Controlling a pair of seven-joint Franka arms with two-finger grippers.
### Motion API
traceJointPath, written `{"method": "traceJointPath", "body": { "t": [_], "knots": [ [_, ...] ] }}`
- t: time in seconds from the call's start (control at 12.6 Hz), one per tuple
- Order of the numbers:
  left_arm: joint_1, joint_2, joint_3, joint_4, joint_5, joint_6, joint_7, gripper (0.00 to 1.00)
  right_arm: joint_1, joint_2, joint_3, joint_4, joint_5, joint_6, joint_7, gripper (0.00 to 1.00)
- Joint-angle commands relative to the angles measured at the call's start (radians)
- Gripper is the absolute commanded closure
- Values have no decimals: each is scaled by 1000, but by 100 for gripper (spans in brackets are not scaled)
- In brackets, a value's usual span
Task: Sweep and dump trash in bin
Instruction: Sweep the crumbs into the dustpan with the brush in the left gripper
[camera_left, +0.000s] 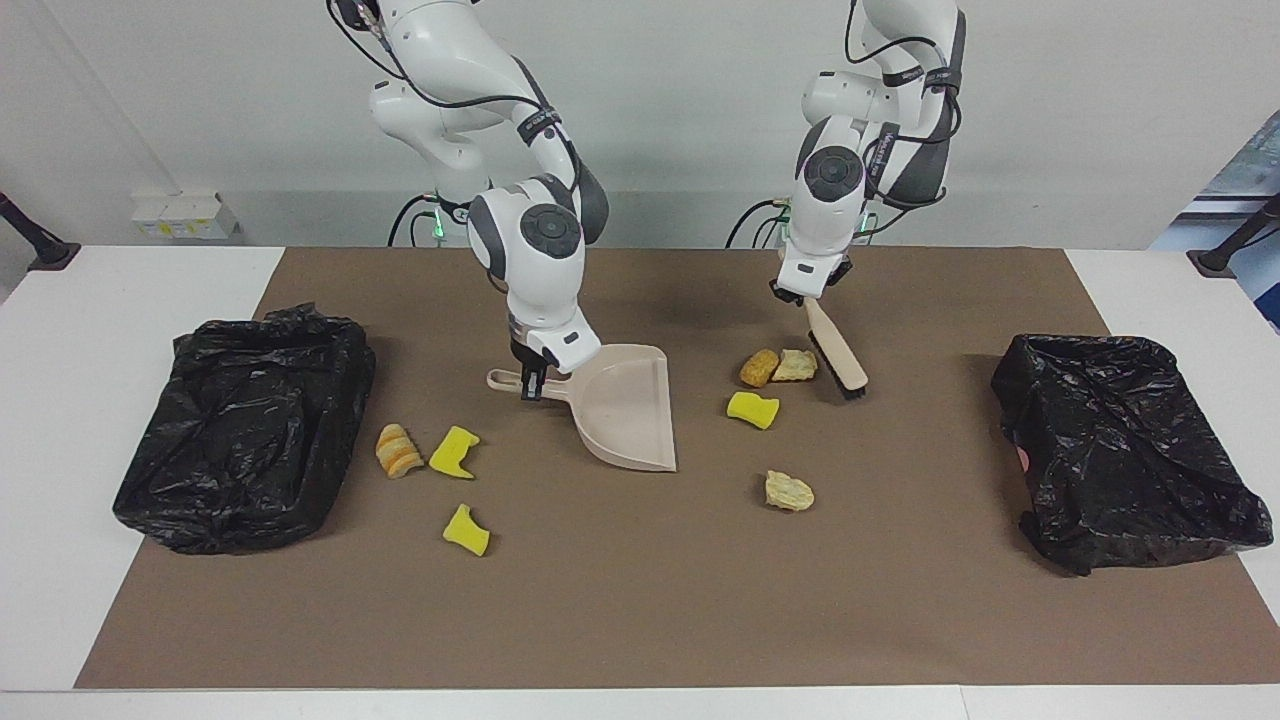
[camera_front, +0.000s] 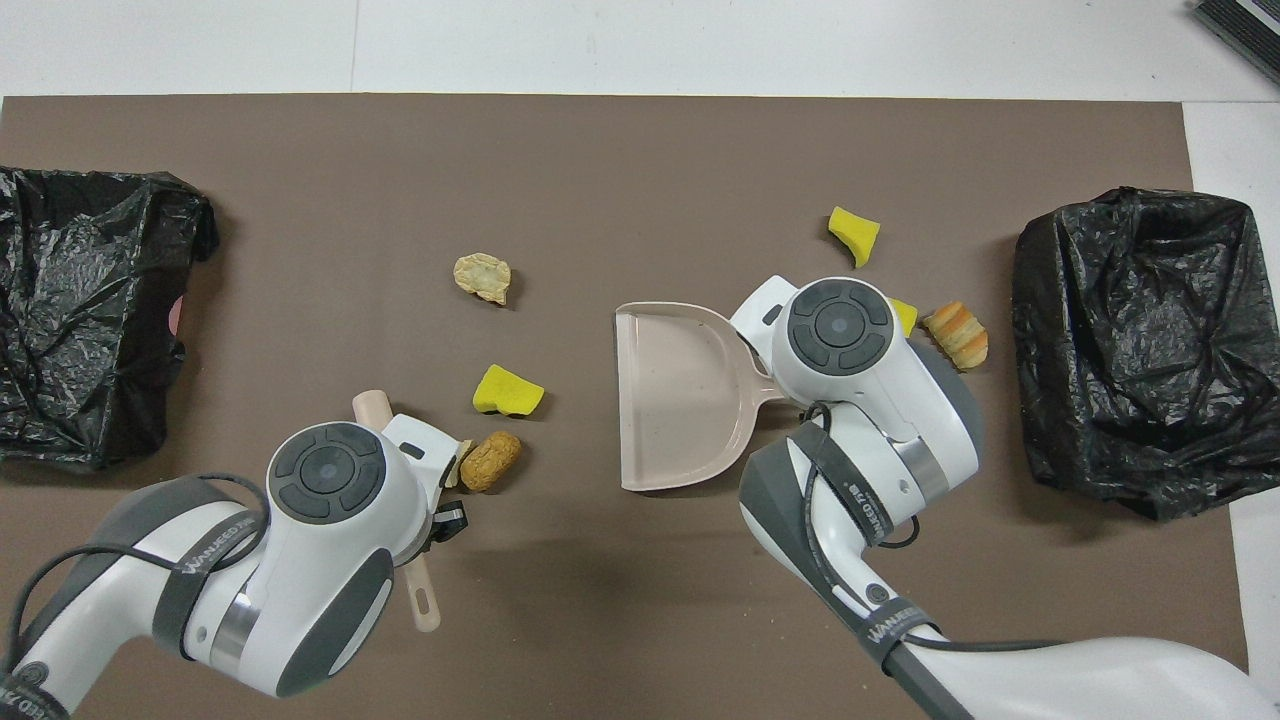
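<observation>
We are at the sweeping step — our left jaws (camera_left: 812, 297) clamp the brush (camera_left: 838, 361) beside two bread lumps (camera_left: 779, 367), our right jaws (camera_left: 533, 380) clamp the dustpan (camera_left: 625, 405) handle. Next: stroke the lumps toward the pan's mouth.

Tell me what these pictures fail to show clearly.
- Pale bread lump, overhead view: mostly hidden by the left arm.
- Yellow sponge piece, overhead view: mostly covered by the right arm.
- Bin contents, both views: hidden by crumpled black bag.
</observation>
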Motion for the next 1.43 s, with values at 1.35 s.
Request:
{"method": "traceJointPath", "body": {
  "t": [1.35],
  "knots": [
    [-203, 244, -71, 318, -278, 210, 260, 100, 7, 54, 6, 1, -36, 112, 94, 100]
  ]
}}
